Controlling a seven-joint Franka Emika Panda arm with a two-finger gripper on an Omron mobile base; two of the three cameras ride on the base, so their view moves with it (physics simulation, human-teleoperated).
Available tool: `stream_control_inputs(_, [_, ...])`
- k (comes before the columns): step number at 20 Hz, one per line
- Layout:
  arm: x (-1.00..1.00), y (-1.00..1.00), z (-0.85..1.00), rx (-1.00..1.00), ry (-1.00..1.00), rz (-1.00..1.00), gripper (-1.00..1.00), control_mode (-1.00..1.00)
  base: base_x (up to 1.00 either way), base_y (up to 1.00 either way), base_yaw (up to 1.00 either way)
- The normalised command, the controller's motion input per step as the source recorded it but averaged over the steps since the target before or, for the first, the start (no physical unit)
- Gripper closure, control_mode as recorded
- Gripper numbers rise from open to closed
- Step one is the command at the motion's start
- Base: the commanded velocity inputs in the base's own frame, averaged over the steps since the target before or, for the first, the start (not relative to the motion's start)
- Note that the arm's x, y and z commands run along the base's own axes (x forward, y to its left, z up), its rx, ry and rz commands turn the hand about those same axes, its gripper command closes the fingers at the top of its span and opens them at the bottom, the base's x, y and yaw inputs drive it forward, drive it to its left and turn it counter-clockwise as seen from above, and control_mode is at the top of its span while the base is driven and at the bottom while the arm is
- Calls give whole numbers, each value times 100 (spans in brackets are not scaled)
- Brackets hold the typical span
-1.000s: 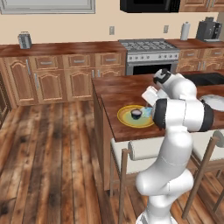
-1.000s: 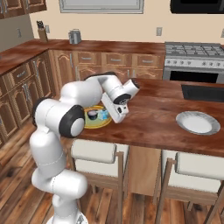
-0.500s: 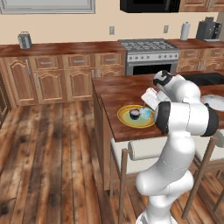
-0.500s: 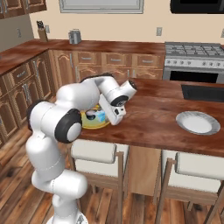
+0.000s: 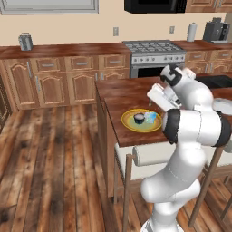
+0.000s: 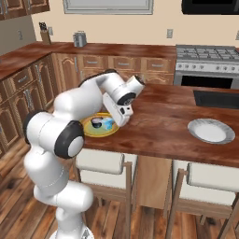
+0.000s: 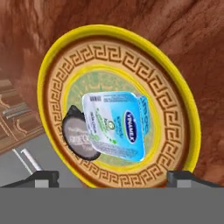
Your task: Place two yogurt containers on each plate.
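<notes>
Wooden floor and brown cabinets fill the left of the kitchen; the dark wooden island counter (image 5: 118, 90) stands in front of me, with the stove (image 5: 154, 50) behind it.

On the near left part of the counter I see the yellow-rimmed plate (image 5: 128, 122) with its greenish centre. Two yogurt containers lie on it, touching each other: the dark cup (image 7: 78, 138) on the left and the light-blue cup (image 7: 116, 124) on the right, which has a pale printed lid and leans partly over the dark one. From the base cameras they are the dark cup (image 6: 97, 123) and the blue one (image 6: 108, 123), side by side in the plate's middle.

My claw (image 7: 113, 177) hangs just above this plate, up and to the right of the two cups. Its fingers (image 7: 43, 177) stand wide apart and hold nothing; the cups are free.

Far to the right on the same counter, well apart, lies the white-grey plate (image 6: 200, 135), near the dark sink (image 6: 217, 99).
</notes>
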Motion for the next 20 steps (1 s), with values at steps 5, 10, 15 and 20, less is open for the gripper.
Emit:
stream_control_inputs(5, [-19,5,52,-7,2,0,-100,-100,0,0,0])
stream_control_inputs(10, [-44,0,51,-1,0,-9,-100,-100,0,0,0])
stream_control_inputs(15, [-69,16,23,-7,-7,-17,-100,-100,0,0,0])
stream_control_inputs(20, [-66,49,-37,-29,0,-4,-100,-100,0,0,0])
